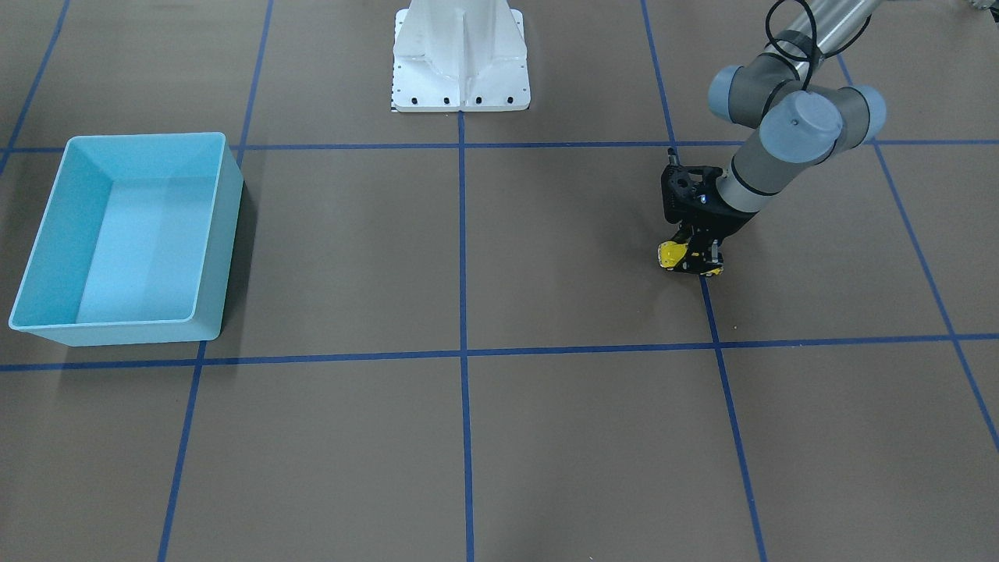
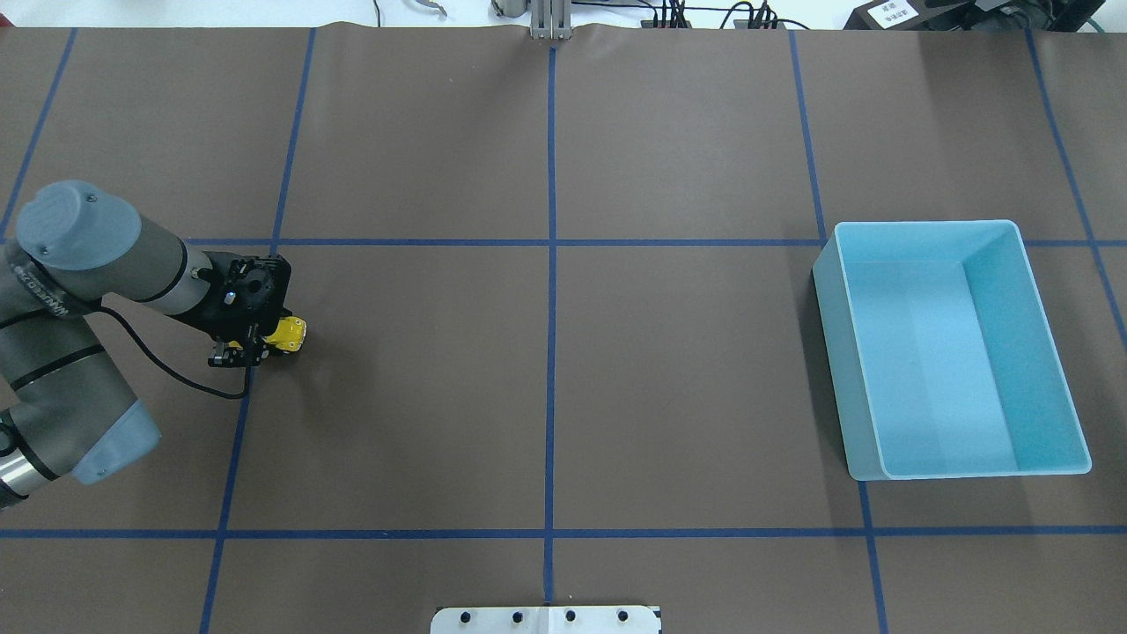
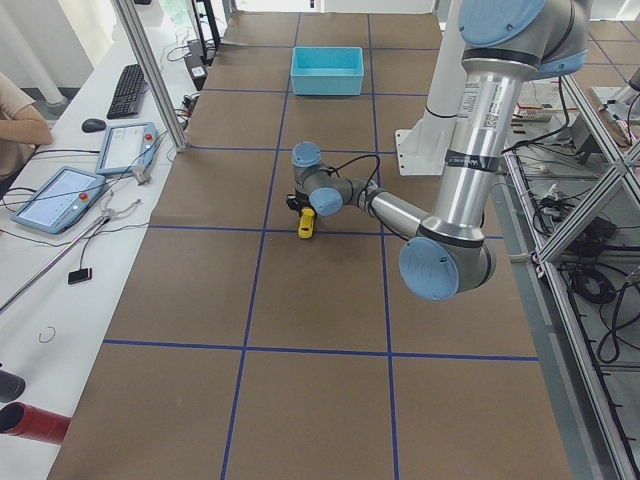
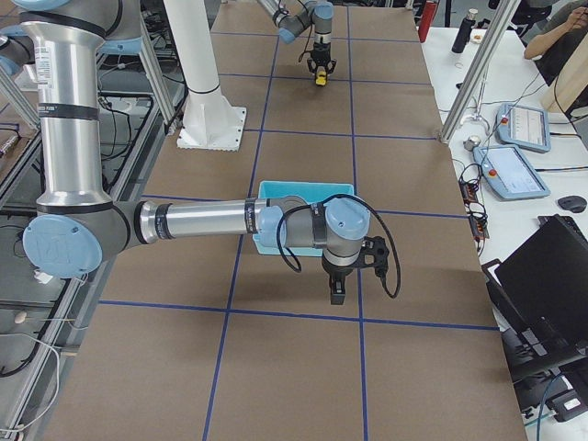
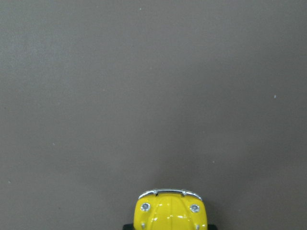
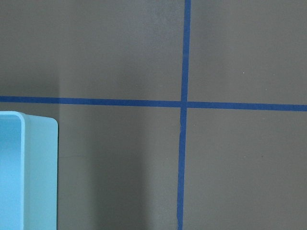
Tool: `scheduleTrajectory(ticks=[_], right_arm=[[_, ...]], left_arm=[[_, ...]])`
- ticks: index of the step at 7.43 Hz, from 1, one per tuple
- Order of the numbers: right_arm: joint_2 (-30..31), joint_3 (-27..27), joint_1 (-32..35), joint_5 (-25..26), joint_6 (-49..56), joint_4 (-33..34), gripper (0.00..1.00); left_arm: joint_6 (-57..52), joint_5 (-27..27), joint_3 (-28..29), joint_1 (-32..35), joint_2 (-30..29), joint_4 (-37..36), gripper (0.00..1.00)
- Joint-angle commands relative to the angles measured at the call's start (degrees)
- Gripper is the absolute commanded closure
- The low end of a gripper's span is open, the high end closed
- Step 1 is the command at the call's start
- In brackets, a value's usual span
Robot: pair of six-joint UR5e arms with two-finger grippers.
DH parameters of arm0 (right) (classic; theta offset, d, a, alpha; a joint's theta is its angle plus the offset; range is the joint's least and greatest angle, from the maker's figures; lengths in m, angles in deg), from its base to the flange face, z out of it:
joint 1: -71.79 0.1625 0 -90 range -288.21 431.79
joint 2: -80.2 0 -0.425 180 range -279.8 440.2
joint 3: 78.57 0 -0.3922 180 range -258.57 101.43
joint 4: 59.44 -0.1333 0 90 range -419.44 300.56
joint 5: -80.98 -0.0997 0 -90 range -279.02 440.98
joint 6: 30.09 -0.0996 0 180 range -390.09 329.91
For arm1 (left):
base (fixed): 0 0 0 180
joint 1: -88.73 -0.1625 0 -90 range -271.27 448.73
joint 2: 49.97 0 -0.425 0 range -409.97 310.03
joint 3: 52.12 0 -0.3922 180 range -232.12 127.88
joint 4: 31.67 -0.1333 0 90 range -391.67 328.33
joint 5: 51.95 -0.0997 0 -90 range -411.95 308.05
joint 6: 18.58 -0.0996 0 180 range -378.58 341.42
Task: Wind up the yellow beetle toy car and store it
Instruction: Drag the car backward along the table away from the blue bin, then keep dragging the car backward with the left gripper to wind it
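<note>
Left fingers (image 1: 697,254) clench the car (image 1: 671,254) between them, low at the surface; the bin (image 1: 226,234) sits well apart from them. Dragging back to wind could twist the car loose if that narrow grip slips. Right fingers (image 4: 337,294): cannot tell.

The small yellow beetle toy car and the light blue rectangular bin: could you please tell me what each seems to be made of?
Small yellow beetle toy car: glossy painted body with bright highlights and a chrome-looking bumper; die-cast metal or hard plastic, I cannot tell which.
Light blue rectangular bin: probably moulded plastic, smooth satin finish, thin even walls, rounded corners.
</note>
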Motion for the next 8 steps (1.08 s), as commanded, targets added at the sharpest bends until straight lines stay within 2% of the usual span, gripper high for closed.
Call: scheduleTrajectory(ticks=[1, 8], right_arm=[[0.0, 0.09, 0.0, 0.0, 0.0, 0.0, 0.0], [0.09, 0.18, 0.18, -0.18, 0.0, 0.26, 0.0]], left_arm=[[-0.02, 0.21, 0.77, 0.78, 0.84, 1.71, 0.89], [-0.29, 4.24, 4.2, 3.59, 3.83, 9.36, 0.89]])
